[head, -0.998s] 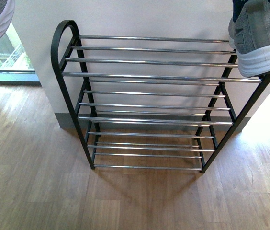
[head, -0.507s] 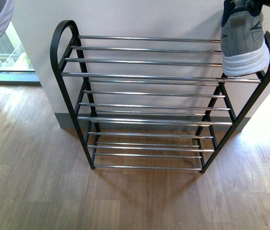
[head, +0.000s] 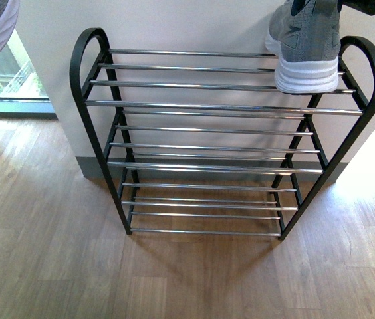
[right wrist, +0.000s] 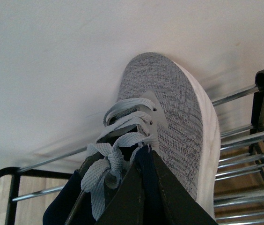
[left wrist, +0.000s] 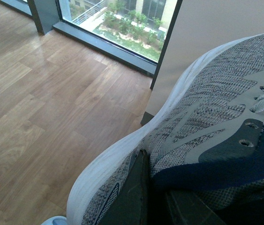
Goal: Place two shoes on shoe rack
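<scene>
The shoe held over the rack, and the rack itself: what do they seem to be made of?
Shoe: the upper looks like grey knitted fabric, matte, with a woven pattern; the sole seems white foam or rubber, smooth. Shoe rack: the frame is probably black painted metal, slightly glossy; the rods look like chromed metal, bright and reflective.

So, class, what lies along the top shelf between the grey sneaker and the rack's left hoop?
Nothing, just bare chrome rods, shown in the front view.
</scene>
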Robot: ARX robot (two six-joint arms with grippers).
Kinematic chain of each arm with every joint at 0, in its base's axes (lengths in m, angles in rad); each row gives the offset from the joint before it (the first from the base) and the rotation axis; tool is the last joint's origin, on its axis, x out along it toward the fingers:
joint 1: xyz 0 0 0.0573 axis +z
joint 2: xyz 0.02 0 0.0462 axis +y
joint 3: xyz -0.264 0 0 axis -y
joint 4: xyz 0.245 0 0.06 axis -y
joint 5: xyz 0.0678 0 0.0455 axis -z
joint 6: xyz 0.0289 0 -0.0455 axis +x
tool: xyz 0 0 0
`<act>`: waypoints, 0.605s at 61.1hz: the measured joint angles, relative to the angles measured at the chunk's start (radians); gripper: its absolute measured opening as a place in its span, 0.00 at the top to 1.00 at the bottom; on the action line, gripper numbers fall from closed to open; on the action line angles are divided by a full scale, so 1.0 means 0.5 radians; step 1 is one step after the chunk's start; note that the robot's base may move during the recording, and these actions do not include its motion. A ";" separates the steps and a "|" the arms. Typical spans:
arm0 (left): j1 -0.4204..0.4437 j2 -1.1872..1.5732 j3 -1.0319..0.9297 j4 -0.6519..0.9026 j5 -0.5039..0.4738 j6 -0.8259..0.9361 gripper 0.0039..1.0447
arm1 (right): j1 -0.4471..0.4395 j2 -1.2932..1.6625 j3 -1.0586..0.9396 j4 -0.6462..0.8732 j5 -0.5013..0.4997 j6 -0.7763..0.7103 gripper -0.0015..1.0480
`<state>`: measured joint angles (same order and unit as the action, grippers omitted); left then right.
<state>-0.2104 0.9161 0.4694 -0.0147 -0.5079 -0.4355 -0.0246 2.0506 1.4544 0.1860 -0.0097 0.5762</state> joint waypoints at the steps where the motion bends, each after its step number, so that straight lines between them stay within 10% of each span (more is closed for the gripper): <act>1: 0.000 0.000 0.000 0.000 -0.001 0.001 0.99 | -0.001 0.009 0.008 0.002 0.008 -0.005 0.99; 37: 0.000 0.000 0.000 0.000 -0.001 0.001 0.99 | -0.101 0.232 0.044 0.018 -0.033 -0.268 0.99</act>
<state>-0.2104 0.9161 0.4694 -0.0147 -0.5083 -0.4351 -0.0753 2.1666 1.4765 0.1947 -0.0261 0.4423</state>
